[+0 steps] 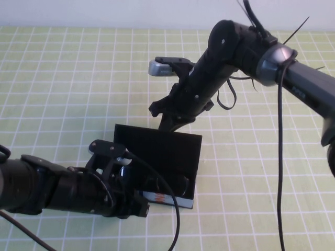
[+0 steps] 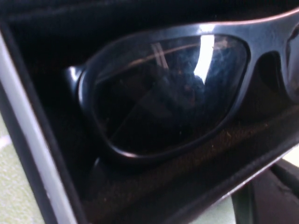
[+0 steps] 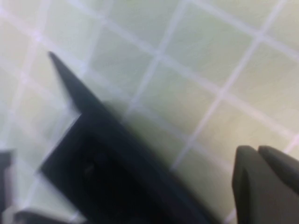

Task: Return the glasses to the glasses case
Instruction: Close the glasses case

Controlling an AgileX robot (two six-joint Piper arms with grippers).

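**Glasses in the case**

I see the glasses (image 2: 168, 93) lying inside the open case (image 1: 184, 200), right under my left gripper (image 1: 128, 201); its jaws are shut. My right gripper (image 1: 166, 121) sits behind the lid, jaws shut.

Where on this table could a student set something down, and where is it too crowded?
Bare grid cloth lies far-left of the open glasses case, and right of it. The middle is crowded: the left gripper is at the case's front-left corner, the right gripper is behind its raised lid, and the glasses are inside.
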